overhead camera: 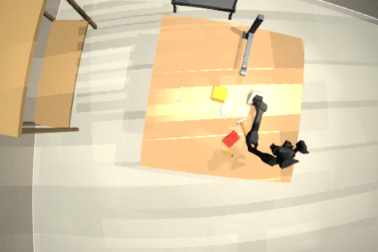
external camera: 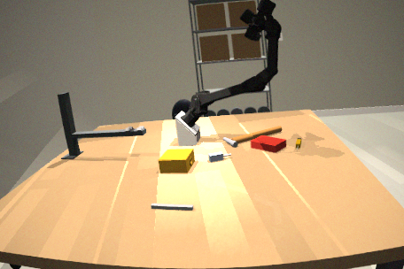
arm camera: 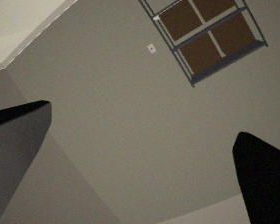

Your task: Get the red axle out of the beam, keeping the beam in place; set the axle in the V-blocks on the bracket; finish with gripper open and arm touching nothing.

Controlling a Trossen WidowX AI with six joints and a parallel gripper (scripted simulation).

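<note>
Reading the exterior view left to right, you have a dark upright post [overhead camera: 259, 21] [external camera: 66, 117] with a horizontal bar [overhead camera: 247, 54] [external camera: 102, 134] far to the left of the pincer and lower. Small grey pieces [external camera: 135, 129] sit near the bar's free end; you can't tell their shape.

Down and left of the pincer, a pale metal rod [overhead camera: 180, 94] [external camera: 172, 207] lies on the wooden table [overhead camera: 186, 153] [external camera: 270, 230], nearer the camera than a yellow block [overhead camera: 219, 94] [external camera: 176, 161]. Right of that block are a white wedge-shaped mount [overhead camera: 250, 99] [external camera: 185, 133] at the arm's foot, farther back, and a small grey-blue piece [overhead camera: 222, 112] [external camera: 216, 157] with a thin tip.

Below the pincer you see a hammer [overhead camera: 244, 128] [external camera: 257, 134], then a red block [overhead camera: 231, 138] [external camera: 268, 143] and a small yellow piece [overhead camera: 228, 153] [external camera: 299, 142], lower right.

Your pincer [overhead camera: 300, 154] [external camera: 257, 22] [arm camera: 144, 127] is high over the table, its fingers spread wide with nothing between them, facing a wall and shelf rack [external camera: 230, 61] [arm camera: 231, 64]. You can't make out the red axle for certain.
</note>
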